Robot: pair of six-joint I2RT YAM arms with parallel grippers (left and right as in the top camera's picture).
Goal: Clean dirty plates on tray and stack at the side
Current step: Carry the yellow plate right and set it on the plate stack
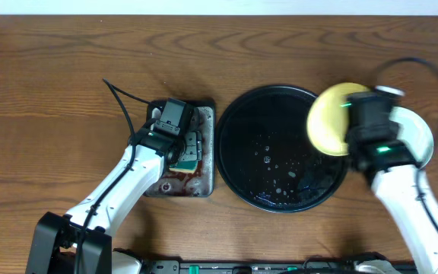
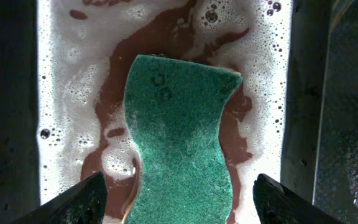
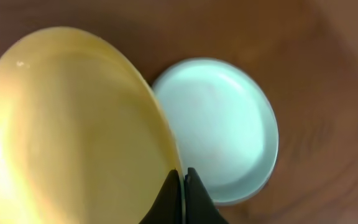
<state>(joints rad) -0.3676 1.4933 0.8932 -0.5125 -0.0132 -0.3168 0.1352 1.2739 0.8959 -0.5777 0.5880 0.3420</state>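
No readable text, labels, brands or numbers, perhaps lost to blur in the wrist views

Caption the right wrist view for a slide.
Right end effector grips the yellow plate by its rim, mint-blue plate beyond.

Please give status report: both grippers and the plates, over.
Left gripper open over sponge in pan. Right gripper shut on yellow plate rim, partly over mint plate beside tray. No plates on tray. Nothing in the way.
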